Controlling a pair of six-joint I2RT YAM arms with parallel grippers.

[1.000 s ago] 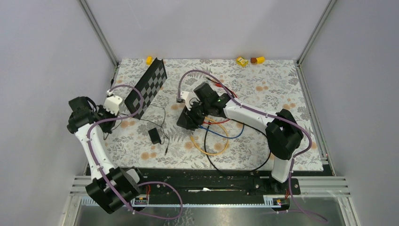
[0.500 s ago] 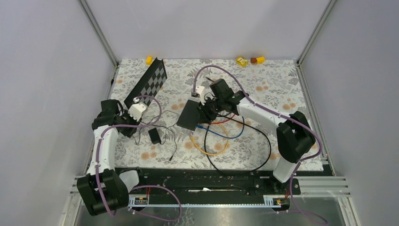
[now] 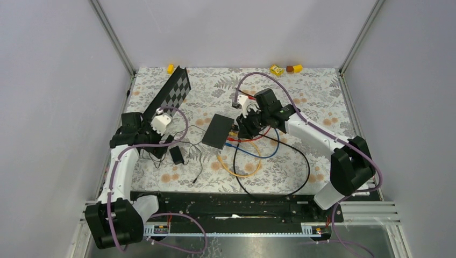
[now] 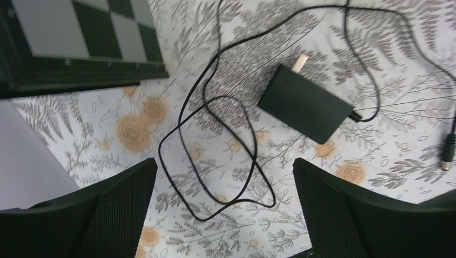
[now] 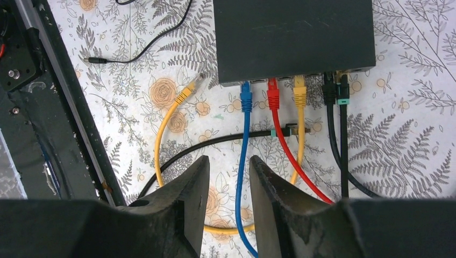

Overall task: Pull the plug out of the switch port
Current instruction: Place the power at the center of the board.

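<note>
The switch point(image 5: 293, 37) is a flat black box on the flowered cloth, seen mid-table in the top view point(image 3: 218, 131). Along its right edge sit a blue plug point(image 5: 246, 98), a red plug point(image 5: 273, 97), a yellow plug point(image 5: 299, 94) and two black plugs point(image 5: 329, 88). A loose yellow plug end point(image 5: 194, 84) lies unplugged just in front of the switch. My right gripper point(image 5: 229, 169) hovers just short of the ports, narrowly open, with the blue cable point(image 5: 240, 161) running on the cloth under the gap. My left gripper point(image 4: 225, 164) stands wide open over a thin black wire point(image 4: 215, 156), holding nothing.
A small black adapter block point(image 4: 304, 102) with its thin wire lies left of the switch. The black-and-grey chequered board point(image 3: 171, 99) leans at the back left. Small yellow objects point(image 3: 277, 69) sit at the far edge. Cable loops point(image 3: 253, 161) spread in front of the switch.
My left arm swung in toward the adapter and its gripper went from shut to wide open. My right arm drew back to the right, uncovering the switch.
</note>
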